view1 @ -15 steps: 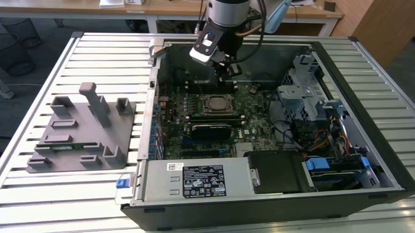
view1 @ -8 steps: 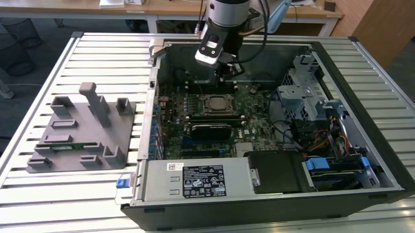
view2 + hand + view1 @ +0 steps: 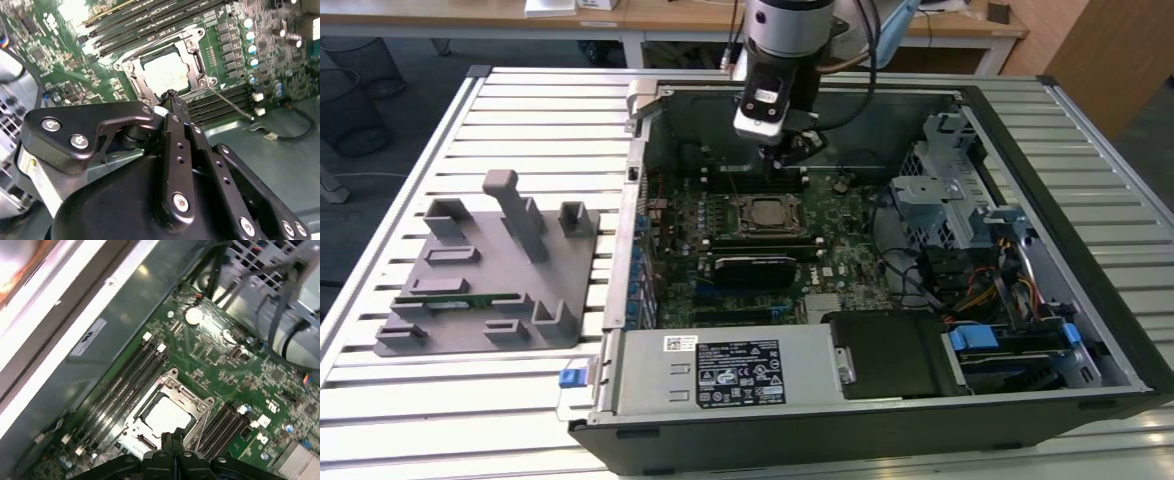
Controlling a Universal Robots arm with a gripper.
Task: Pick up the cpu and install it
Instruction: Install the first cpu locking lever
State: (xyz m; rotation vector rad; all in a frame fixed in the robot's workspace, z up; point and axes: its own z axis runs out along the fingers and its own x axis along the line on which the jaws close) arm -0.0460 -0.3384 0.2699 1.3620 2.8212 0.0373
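Though its 2 fingers are pinched together on nothing, the gripper [image 3: 170, 96] hangs near the cpu [image 3: 167, 70], which lies flat in the socket [image 3: 198, 59] just beyond the tips.

There is one cpu [image 3: 167, 74], one socket frame [image 3: 196, 59], two banks of memory slots [image 3: 120, 387], one computer case [image 3: 720, 440], one grey holder [image 3: 467, 340], one memory stick [image 3: 460, 298], one gripper [image 3: 790, 158].

Green circuit board [image 3: 847, 215], speckled with tiny silver parts. The cpu [image 3: 167, 72] gleams pale silver-grey inside a grey metal frame [image 3: 145, 90]. Black memory slots [image 3: 120, 385] run in stripes. The gripper [image 3: 171, 95] shows matte black, dotted with silver screws. There's a grey stand [image 3: 454, 320] on the pale, ribbed counter [image 3: 520, 110], and a blue clip [image 3: 974, 337].
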